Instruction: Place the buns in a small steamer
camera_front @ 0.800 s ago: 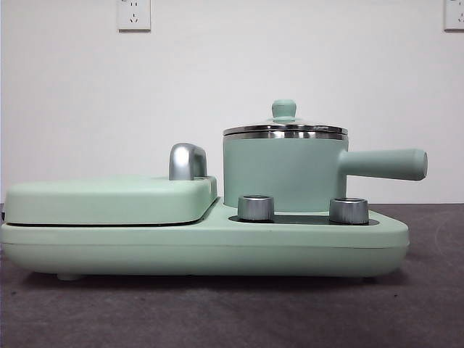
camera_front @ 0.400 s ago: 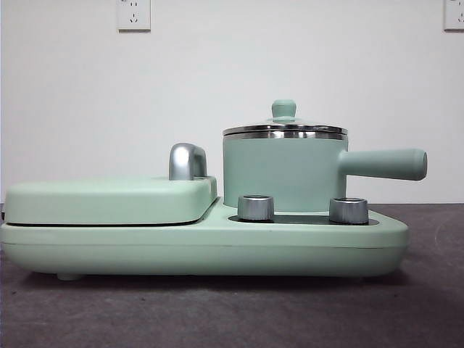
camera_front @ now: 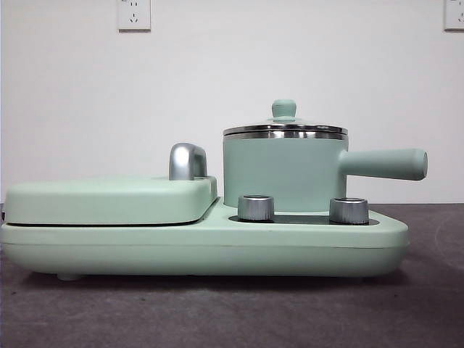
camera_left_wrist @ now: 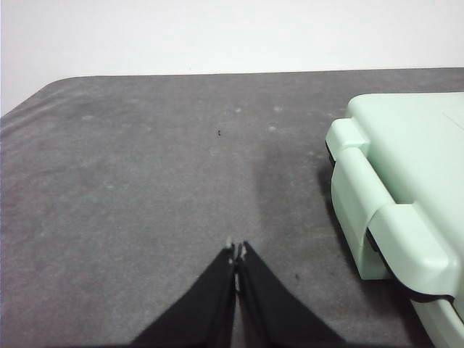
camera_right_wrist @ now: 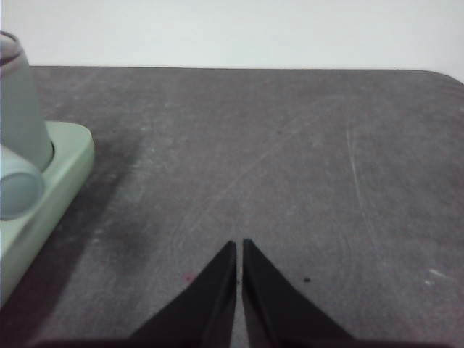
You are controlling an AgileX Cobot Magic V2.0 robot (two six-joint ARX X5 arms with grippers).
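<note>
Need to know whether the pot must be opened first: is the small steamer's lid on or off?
On. The lid sits flat on the small steamer, its steel rim flush against the pot's rim, green knob upright.

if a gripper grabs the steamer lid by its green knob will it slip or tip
The knob looks small, rounded and glossy, so shut jaws may slide off. The lid sits flat inside the small steamer rim, so it should probably lift straight. Its steel rim suggests some weight; it might swing.
</note>
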